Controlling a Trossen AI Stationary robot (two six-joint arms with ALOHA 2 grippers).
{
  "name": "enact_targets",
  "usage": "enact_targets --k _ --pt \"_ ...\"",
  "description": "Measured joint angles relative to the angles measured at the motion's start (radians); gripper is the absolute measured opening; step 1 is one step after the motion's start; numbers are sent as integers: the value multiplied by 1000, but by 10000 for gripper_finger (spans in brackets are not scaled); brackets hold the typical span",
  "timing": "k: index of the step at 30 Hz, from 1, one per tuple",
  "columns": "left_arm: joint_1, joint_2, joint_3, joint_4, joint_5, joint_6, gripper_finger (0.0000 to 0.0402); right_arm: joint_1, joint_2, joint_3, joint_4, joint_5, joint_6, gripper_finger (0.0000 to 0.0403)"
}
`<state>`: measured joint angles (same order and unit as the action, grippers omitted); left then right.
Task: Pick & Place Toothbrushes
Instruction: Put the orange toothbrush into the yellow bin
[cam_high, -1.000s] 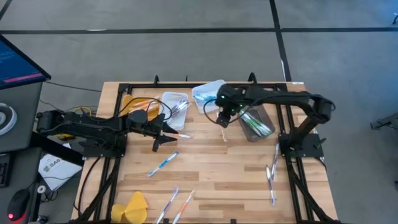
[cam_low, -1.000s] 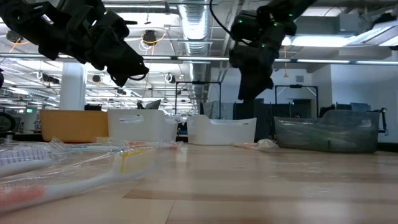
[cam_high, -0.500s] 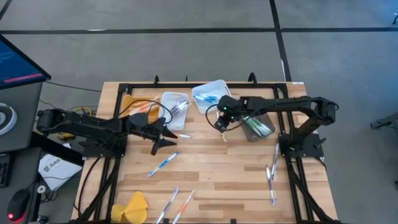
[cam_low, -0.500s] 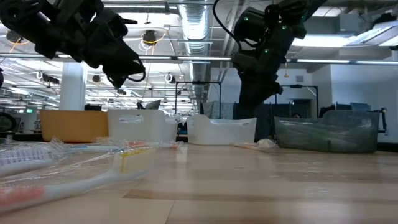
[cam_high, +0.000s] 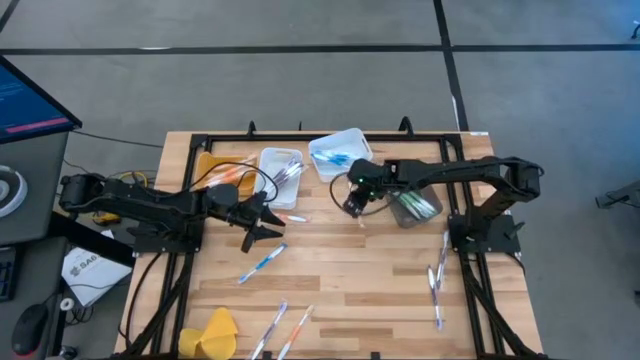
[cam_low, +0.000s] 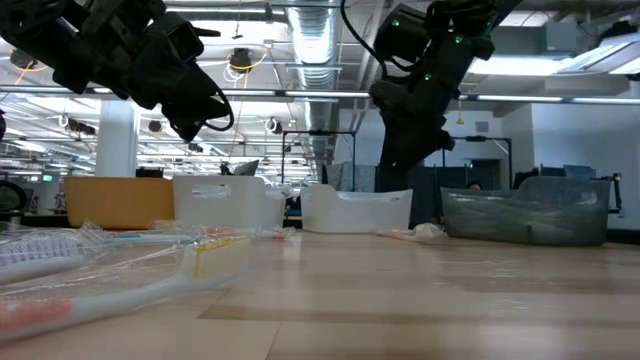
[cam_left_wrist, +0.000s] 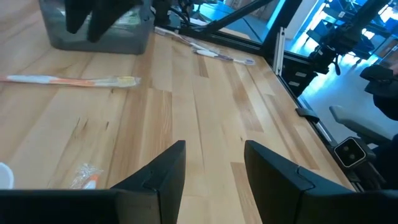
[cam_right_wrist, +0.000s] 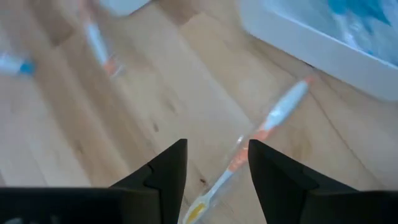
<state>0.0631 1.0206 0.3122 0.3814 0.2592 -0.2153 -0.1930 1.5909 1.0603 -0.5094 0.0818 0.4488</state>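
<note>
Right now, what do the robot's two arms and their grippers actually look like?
Both arms are matte black, built from slim jointed segments on black frame mounts. The left gripper and right gripper each end in two dark, flat, tapering fingers. Black cables loop along the left arm, and the right wrist carries small green indicator lights. No other markings show.

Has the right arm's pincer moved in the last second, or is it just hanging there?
Yes. In the overhead view the right pincer has shifted away from the white bin at the table's far edge, toward the orange-and-white toothbrush on the wood. Its fingers are open.
</note>
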Motion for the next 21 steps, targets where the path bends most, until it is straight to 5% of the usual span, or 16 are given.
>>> enact_targets --k 21 --pt "0 0 -1 -1 0 -10 158 -25 0 0 -25 78 146 128"
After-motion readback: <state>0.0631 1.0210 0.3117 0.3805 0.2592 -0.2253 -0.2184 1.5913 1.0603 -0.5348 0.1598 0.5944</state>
